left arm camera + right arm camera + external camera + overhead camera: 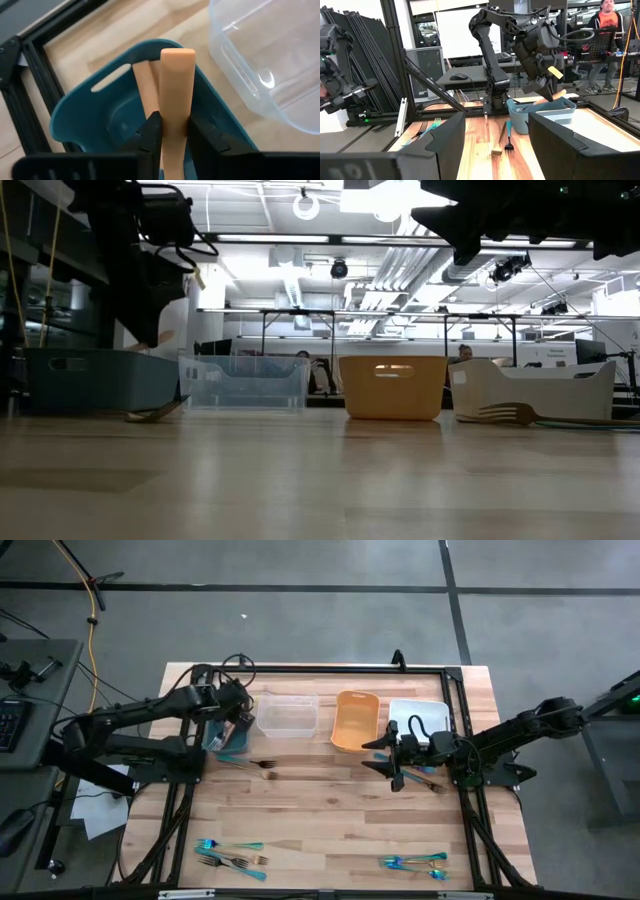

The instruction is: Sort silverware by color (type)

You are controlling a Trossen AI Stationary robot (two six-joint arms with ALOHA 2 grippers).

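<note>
1. broadly, the wooden table (330,820) carries four bins along its far side: a teal bin (90,120), a clear bin (288,713), an orange bin (355,721) and a white bin (418,716).
2. the left arm reaches over the teal bin; the left gripper (172,131) has its jaws pinching a salmon-orange handle (177,85) that stands upright between them, above the bin's opening. a second salmon-orange piece (145,87) already lies inside that bin, just beside the held one.
3. the right arm stretches to the table's right side, with the right gripper (398,768) hovering just in front of the white bin; its jaws are spread wide, holding nothing.
4. loose silverware lies in groups: a dark fork and teal piece (250,764) near the teal bin, a gold-handled fork (510,415) by the right gripper, a teal-and-gold cluster (232,854) at the near left edge, and a teal cluster (415,862) at the near right edge.
</note>
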